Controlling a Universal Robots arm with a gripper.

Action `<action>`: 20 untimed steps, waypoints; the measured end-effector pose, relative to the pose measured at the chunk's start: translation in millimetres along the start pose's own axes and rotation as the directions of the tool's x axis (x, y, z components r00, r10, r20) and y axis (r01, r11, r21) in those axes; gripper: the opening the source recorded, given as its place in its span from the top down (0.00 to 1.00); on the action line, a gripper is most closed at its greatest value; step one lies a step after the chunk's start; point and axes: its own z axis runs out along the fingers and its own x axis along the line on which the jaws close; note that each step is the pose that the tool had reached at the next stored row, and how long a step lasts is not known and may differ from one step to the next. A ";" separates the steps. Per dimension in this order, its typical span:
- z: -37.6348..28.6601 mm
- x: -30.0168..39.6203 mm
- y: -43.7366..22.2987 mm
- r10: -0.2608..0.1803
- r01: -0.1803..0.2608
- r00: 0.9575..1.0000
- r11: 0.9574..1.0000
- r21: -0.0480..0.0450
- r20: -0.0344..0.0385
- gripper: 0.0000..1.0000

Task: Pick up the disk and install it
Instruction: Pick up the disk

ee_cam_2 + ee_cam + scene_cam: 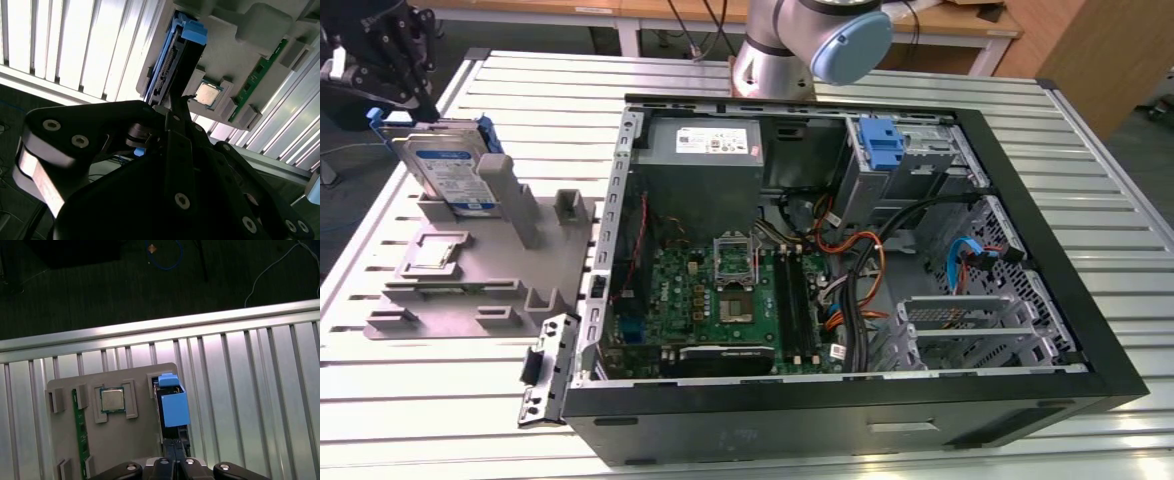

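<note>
Hand hangs directly over the top edge of the disk, close to it. The hand is clenched on nothing; I cannot tell from these views whether it touches the drive yet.

The disk stands upright on edge in a slot of the grey fixture, at the exterior view's left, outside the computer case. Its labelled face is turned toward the exterior camera, and blue carrier rails run along its edges. In the second wrist view the connector strip shows along one narrow side.

Handling, my judgement: rigid metal body, dense for its size, smooth faces likely slippery. It is sensitive to shock, so no knocks. The plastic rails would flex, and the connector side is fragile. Best hold is across the two broad metal faces near the upper edge, clear of the connector.

On the same fixture lie a processor chip and a green memory module.

Beyond, on the slatted worktop, the case lies open. A bare blue bracket sits in its bay beside the power supply.
</note>
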 end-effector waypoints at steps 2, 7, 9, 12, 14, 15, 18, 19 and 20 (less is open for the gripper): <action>0.1 0.0 0.0 0.000 0.000 1.000 1.000 0.000 0.000 0.89; 0.3 0.0 0.0 0.000 0.000 1.000 1.000 0.000 0.000 0.71; 0.3 0.0 0.0 0.000 0.000 1.000 1.000 0.000 0.000 0.59; 0.4 0.0 0.1 0.000 0.000 1.000 1.000 0.000 0.000 0.53; 0.5 0.0 0.0 0.000 0.000 1.000 1.000 0.000 0.000 0.47; 0.6 0.0 0.1 0.000 0.000 1.000 1.000 0.000 0.000 0.41; 2.8 0.1 0.0 -0.018 0.018 1.000 1.000 0.004 0.000 0.41; 3.4 0.1 0.0 -0.027 0.027 1.000 1.000 0.005 0.000 0.41; 3.8 0.1 0.0 -0.037 0.037 0.999 0.999 0.006 0.000 0.41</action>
